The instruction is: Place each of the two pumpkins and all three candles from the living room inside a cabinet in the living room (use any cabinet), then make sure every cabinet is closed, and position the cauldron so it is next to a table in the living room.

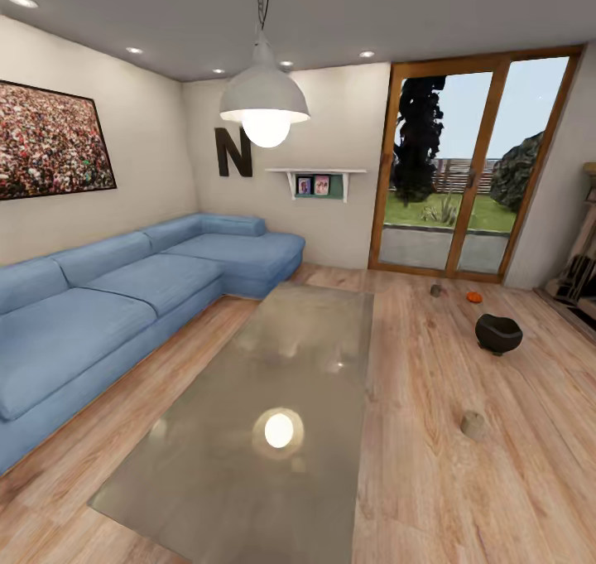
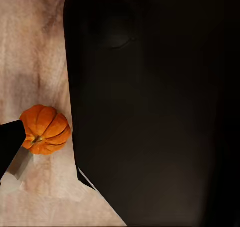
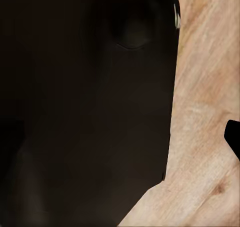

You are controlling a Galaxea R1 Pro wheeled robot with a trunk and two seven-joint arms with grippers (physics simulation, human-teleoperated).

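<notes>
The glass-topped coffee table [image 1: 281, 382] occupies the near centre, with the cauldron [image 1: 498, 333] on the floor [image 1: 430, 465] to its right and well apart, so the placement beside the table is judged not yet made. One pumpkin [image 1: 473, 296] and two candles [image 1: 473, 424] [image 1: 435, 290] lie loose on that floor. A second pumpkin [image 2: 46, 129] shows in the left wrist view against a dark fingertip [image 2: 10, 144]; whether either tool is apart, together or clamped cannot be told.

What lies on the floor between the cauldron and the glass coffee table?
Only bare wooden floor lies between the cauldron and the table, as the head view shows. One candle sits nearer the camera, off that line.
</notes>
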